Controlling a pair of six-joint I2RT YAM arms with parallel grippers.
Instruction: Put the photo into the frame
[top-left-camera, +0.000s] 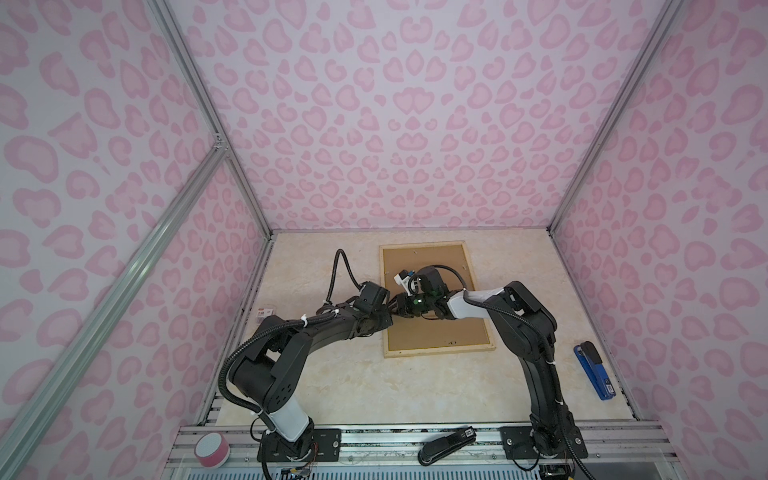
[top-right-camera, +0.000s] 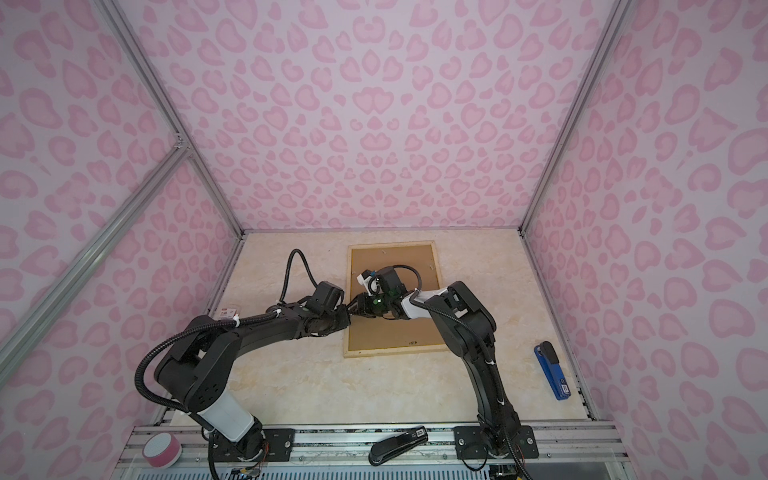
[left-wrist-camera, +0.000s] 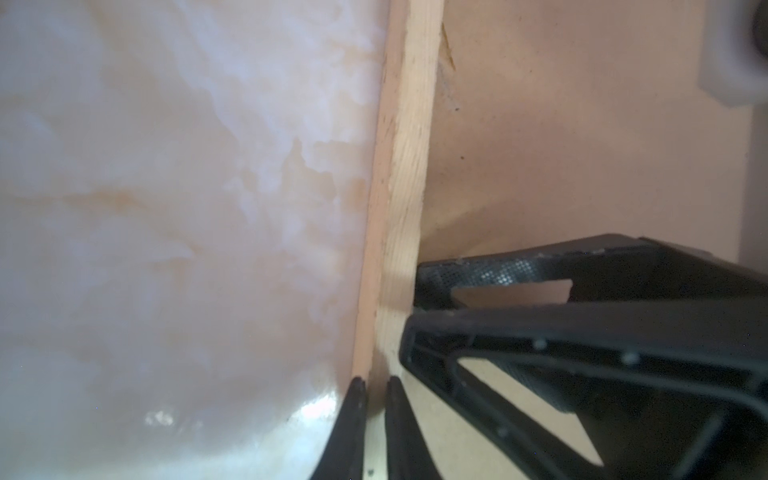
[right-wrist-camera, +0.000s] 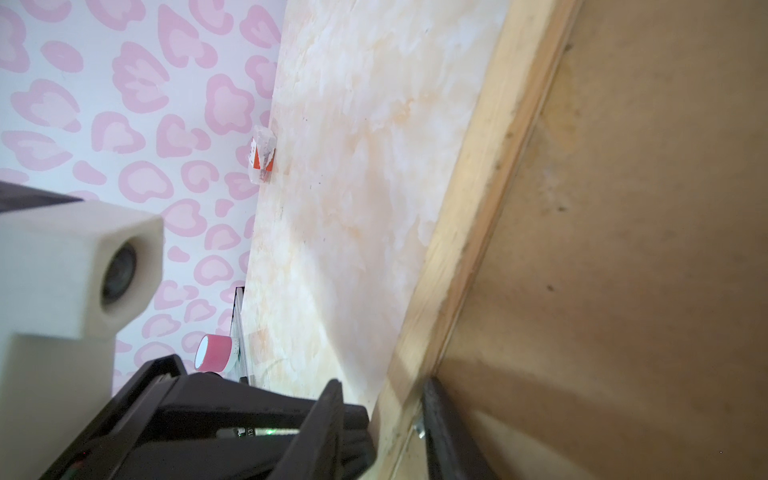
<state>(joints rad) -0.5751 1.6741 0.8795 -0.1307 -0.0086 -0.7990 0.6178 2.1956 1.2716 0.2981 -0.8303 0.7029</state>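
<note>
Left gripper is seen pinched on the frame: its two black fingertips are set either side of the pale wood strip of the frame's left long rail, one on the table side, one on the board side. Right gripper is brought to the same rail from the opposite side, just beside the left one; its fingers are held partly apart with the rail between them in the right wrist view, and whether the wood is actually squeezed cannot be told. A small metal tab is seen at the rail's inner edge, next to the inner finger. In both top views the two grippers are shown almost tip to tip over the middle of that rail. The frame is laid flat on the marbled table, back side up, long axis running away from the robot bases, and is filled by the brown backing board. The photo cannot be seen in any view. A blue stapler is placed well to the right of the frame, a small red-and-white packet at the left wall. On the front aluminium rail a black stapler and a pink tape roll are parked.
</note>
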